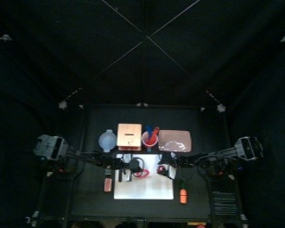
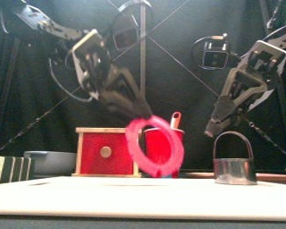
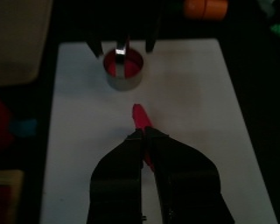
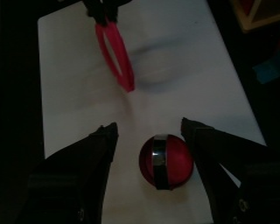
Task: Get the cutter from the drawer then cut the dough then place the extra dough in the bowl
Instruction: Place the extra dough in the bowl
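One ring of pink dough (image 4: 113,54) hangs pinched in my left gripper (image 3: 140,133), held clear of the white board (image 3: 201,131) beside the cutter (image 2: 234,165) for carrying to the bowl (image 2: 50,161), while my right gripper (image 4: 149,129) hovers spread just above the cutter, which stands on the board.

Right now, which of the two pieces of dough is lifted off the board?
The pink ring, hanging from the left gripper; the other piece sits inside the metal cutter on the white board.
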{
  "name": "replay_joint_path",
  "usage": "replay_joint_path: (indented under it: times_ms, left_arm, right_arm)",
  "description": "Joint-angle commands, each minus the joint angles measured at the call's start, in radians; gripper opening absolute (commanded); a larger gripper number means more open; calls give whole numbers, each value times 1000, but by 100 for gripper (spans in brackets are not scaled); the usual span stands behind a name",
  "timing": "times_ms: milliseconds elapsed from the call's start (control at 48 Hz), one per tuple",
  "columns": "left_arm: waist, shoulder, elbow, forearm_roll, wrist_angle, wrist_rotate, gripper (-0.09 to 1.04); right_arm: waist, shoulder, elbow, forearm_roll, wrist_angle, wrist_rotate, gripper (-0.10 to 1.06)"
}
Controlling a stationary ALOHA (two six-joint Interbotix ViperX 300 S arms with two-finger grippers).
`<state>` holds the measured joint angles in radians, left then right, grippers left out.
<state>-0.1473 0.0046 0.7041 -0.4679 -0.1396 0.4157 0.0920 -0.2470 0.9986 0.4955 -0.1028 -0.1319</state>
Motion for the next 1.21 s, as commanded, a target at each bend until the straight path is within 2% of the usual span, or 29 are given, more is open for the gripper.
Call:
replay_joint_path:
  times_ms: [21,167,271,542,708,917,1208]
  left_arm:
    - [23,-137,41,44,-100,0,44]
    - [101,-295,141,52,-193,0,44]
    - [198,-426,204,31,-219,-2,44]
    - [433,-767,376,-92,-213,-2,44]
    - [517,-905,483,-152,-181,-2,44]
    - [563,-897,548,-201,-84,-5,44]
    - [566,-738,555,-184,-5,-3,44]
  right_arm:
    - [-6,-20,-21,-5,-6,0,92]
    - [-18,-20,-23,-14,-6,-2,92]
    - [-23,-18,-23,-25,-6,-2,92]
    - [-28,-18,-20,-26,-9,-2,92]
    - [-29,-18,-17,-26,-9,-2,92]
    - [-34,-17,-15,-29,-9,-2,92]
    - [-48,-11,-17,-31,-9,-2,92]
